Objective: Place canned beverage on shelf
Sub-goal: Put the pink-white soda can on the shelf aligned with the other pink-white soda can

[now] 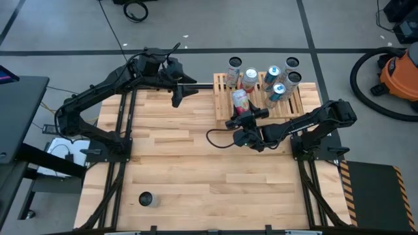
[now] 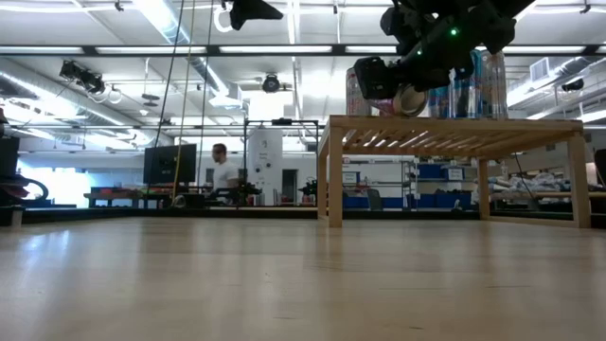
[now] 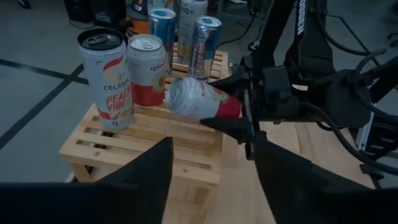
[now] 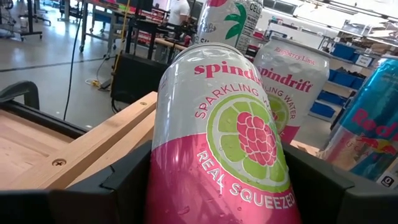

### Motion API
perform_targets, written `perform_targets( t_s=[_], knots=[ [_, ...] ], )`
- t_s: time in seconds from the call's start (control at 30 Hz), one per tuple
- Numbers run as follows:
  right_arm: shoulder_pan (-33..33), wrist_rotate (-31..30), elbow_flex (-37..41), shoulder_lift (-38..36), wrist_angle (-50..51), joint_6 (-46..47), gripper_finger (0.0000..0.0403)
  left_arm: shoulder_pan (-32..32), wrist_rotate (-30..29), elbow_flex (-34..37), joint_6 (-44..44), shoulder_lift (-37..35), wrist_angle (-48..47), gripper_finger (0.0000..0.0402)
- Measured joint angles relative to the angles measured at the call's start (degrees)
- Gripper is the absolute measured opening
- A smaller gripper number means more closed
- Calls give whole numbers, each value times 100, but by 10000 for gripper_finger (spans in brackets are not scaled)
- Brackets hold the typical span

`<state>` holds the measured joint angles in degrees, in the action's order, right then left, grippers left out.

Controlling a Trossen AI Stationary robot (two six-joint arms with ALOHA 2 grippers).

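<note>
One white-and-pink Spindrift can [image 4: 217, 130] with a lime-and-raspberry emblem tilts over the slatted shelf [image 1: 222, 98], clamped in the right gripper [image 1: 246, 117]; left gripper's [image 1: 176, 99] jaws are about half open.

A: What surrounds the desk [image 1: 170, 163]?
B: Grey floor [image 1: 215, 26] crossed by dark lines. An orange vacuum [image 1: 400, 75] with a black hose sits off one far corner of the desk, and a dark stand [image 1: 19, 117] stands by its other side.
A: And beyond the desk?
B: A long hall with ceiling strip lights [image 2: 170, 19], a white cabinet [image 2: 264, 161], a black monitor [image 2: 170, 163] near it, and a person [image 2: 223, 170] between monitor and cabinet. Blue bins [image 2: 436, 172] line the shelving farther along.
</note>
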<state>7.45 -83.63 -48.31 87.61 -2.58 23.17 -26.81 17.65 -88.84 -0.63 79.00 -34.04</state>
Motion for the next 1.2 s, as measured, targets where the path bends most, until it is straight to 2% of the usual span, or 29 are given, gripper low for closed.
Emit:
perform_targets(
  t_s=[0.3, 0.43, 0.6, 1.2],
  knots=[
    [-22, 78, -7, -9, -31, -38, 292, -50, -136, 0, 21, 85, 5, 347],
    [-70, 122, -7, -9, -52, -31, 292, -71, -119, 0, 330, 92, -1, 393],
    [-84, 129, -7, -9, -128, -114, 292, -26, -114, 0, 900, 92, -7, 388],
    [-84, -22, -7, -2, -254, -328, 292, 12, -149, 0, 707, 92, 200, 387]
  ],
)
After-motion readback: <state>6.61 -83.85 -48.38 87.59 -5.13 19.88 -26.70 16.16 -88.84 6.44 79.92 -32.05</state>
